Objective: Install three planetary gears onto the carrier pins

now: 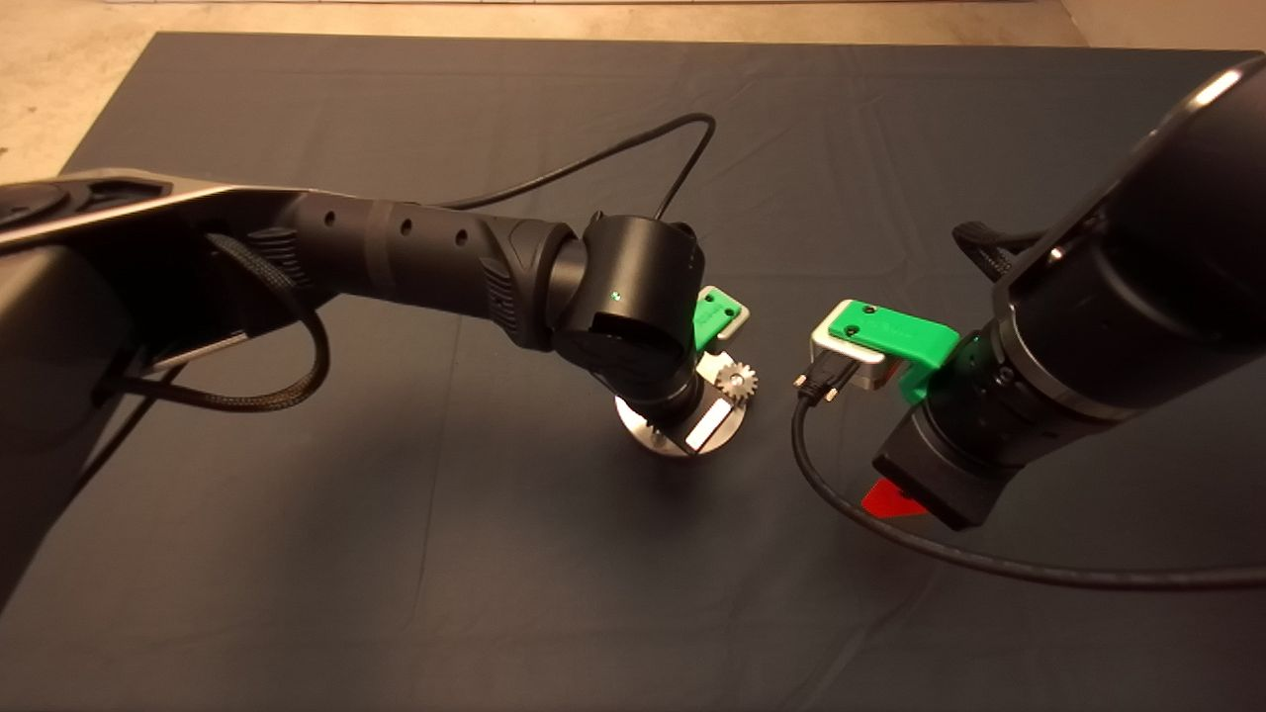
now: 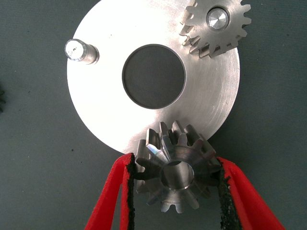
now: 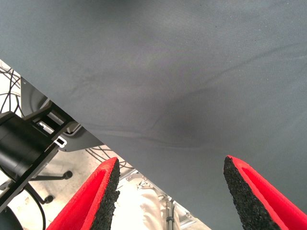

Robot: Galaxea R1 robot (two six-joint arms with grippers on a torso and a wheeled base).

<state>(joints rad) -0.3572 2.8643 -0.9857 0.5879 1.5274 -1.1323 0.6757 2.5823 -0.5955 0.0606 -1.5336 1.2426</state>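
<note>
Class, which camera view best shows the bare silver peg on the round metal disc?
The left wrist view: the bare upright silver peg stands clear on the flat round silver disc. In the head view the left arm hides it. The right wrist view shows mat and floor.

The left arm (image 1: 396, 247) is extended from the left edge toward the middle of the mat, and its wrist is bent downward. The left gripper (image 2: 177, 191) is pointed down – its two red fingers (image 2: 112, 196) are closed on a planetary gear (image 2: 176, 172), with the black pads pressed against the teeth on both sides. The right arm (image 1: 1108, 326) is reached in from the right edge and is held higher and well apart from the left one. The right gripper (image 3: 170, 196) is held above the mat – its fingers (image 3: 98, 199) are spread wide and nothing is between them.
</note>
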